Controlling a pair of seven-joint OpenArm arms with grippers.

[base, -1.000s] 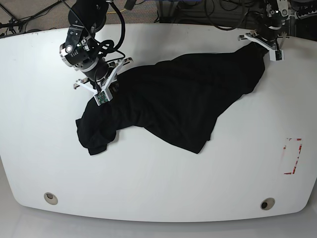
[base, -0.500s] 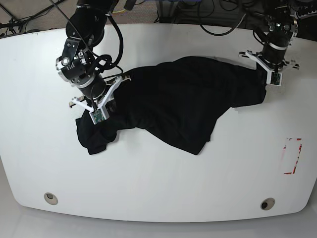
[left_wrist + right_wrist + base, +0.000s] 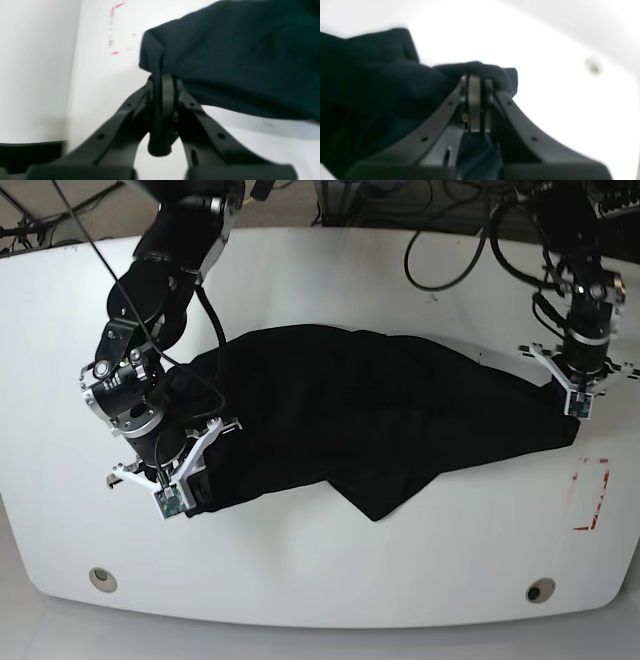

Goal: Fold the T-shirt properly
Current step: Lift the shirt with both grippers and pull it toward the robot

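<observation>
T-shirt (image 3: 380,405): plain black, lies spread across the middle of the white counter (image 3: 320,570), stretched between the two arms, with a loose pointed flap hanging toward the near edge at centre. Fabric reads as soft, light and limp; it sags and wrinkles between the held points, so it will drape rather than hold any crease, and it should slide easily on the smooth counter. Left claw (image 3: 163,100) is clenched on a bunched edge of the cloth, a thin roll of fabric pinched between the jaws and poking out below them. Right claw (image 3: 476,97) is likewise clenched on a gathered fold at the opposite end; the wrist view is blurred, but cloth sits at the closed tips. Judgement: best hold is at hems or shoulder corners, pinching a single layer where possible, since bunched grips carry extra folds along. Thin cloth may slip from a shallow pinch under tension. Containers: none in view; a red-outlined rectangle (image 3: 590,495) is marked on the counter near the left arm, nothing inside it.
</observation>
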